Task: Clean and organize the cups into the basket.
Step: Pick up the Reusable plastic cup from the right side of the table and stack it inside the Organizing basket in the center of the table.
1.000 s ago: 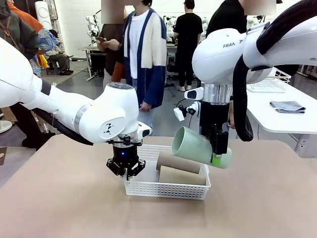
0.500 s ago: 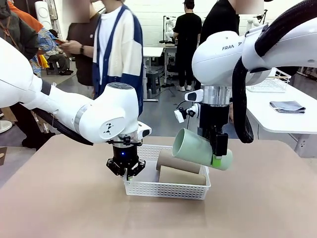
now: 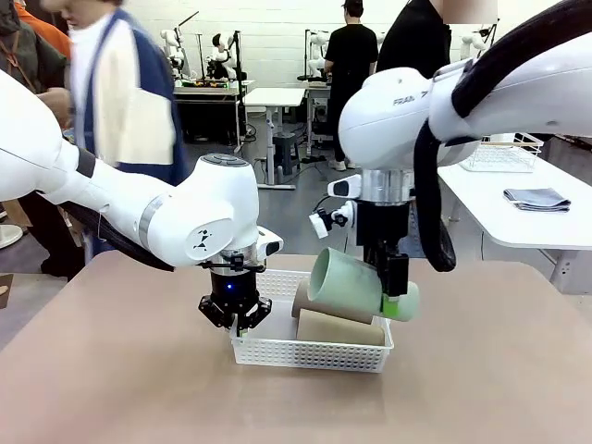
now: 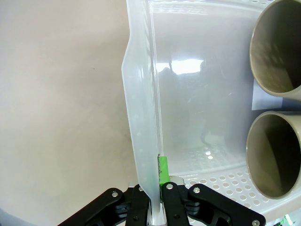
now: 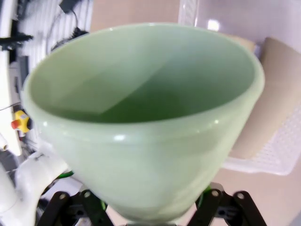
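Nearest us on the table (image 3: 111,388), the white basket (image 3: 310,351) is sitting square, and the left gripper (image 3: 237,319) is clamping its left wall between closed fingers, steadying it. Inside, the near tan cup (image 3: 338,328) and the far tan cup (image 3: 303,301) are lying side by side at the right, mouths facing left. Just above them the green cup (image 3: 347,282) is hanging tilted, mouth to the left, with the right gripper (image 3: 396,296) squeezing it near its base. To finish well, I would level that cup in line with the tan pair, lower it gently without knocking them, and release only once it is resting. Whether room is waiting behind the far cup, I cannot tell.
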`<state>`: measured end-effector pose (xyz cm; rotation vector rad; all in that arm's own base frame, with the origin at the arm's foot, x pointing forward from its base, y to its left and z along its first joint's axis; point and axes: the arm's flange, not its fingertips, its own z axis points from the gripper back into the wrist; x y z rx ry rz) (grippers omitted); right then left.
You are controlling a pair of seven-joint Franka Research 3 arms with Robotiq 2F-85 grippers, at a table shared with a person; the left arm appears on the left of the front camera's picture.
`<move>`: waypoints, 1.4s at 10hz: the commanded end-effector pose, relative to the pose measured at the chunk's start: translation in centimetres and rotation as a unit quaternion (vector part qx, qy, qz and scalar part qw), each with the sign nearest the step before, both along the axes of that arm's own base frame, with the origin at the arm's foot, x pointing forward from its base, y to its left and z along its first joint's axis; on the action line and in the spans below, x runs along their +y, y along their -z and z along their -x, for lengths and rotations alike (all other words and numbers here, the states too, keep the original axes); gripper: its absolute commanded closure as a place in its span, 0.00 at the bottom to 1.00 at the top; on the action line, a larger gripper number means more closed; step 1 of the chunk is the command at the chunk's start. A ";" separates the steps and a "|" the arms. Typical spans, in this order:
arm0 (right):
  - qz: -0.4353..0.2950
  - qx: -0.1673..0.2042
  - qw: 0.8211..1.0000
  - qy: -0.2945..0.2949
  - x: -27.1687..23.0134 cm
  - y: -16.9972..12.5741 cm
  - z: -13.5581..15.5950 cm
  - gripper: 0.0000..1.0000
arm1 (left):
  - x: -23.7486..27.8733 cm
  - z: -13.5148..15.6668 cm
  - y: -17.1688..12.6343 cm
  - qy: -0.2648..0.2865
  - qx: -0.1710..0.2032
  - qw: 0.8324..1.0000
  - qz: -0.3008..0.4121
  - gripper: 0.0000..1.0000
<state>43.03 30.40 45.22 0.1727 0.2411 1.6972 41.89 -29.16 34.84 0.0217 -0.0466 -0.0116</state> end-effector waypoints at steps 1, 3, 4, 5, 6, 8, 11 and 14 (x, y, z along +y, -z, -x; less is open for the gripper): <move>0.033 -0.015 0.999 0.017 2.1 1.1 -2.6 0.19 | -0.1 0.2 0.2 0.000 0.001 1.000 -0.002 1.00; 0.047 -0.016 0.998 0.035 2.6 2.6 -4.0 0.19 | -0.1 0.2 0.2 0.000 0.001 1.000 -0.002 1.00; 0.051 -0.016 0.998 0.039 2.8 3.1 -4.4 0.19 | -0.1 0.2 0.2 0.000 0.001 1.000 -0.002 1.00; 0.049 -0.022 0.998 0.039 3.0 3.6 -4.6 0.19 | -0.1 0.2 0.2 0.000 0.001 1.000 -0.002 1.00; 0.046 -0.029 0.998 0.037 3.1 3.9 -4.7 0.19 | -0.1 0.2 0.2 0.000 0.001 1.000 -0.002 1.00; 0.034 -0.052 0.997 0.043 3.1 4.7 -4.9 0.19 | -0.1 0.2 0.2 0.000 0.001 1.000 -0.002 1.00; 0.021 -0.070 0.996 0.056 2.5 5.9 -5.3 0.19 | -0.1 0.2 0.2 0.000 0.001 1.000 -0.002 1.00; 0.024 -0.091 0.993 0.065 2.0 6.4 -5.6 0.19 | -0.1 0.2 0.2 0.000 0.001 1.000 -0.002 1.00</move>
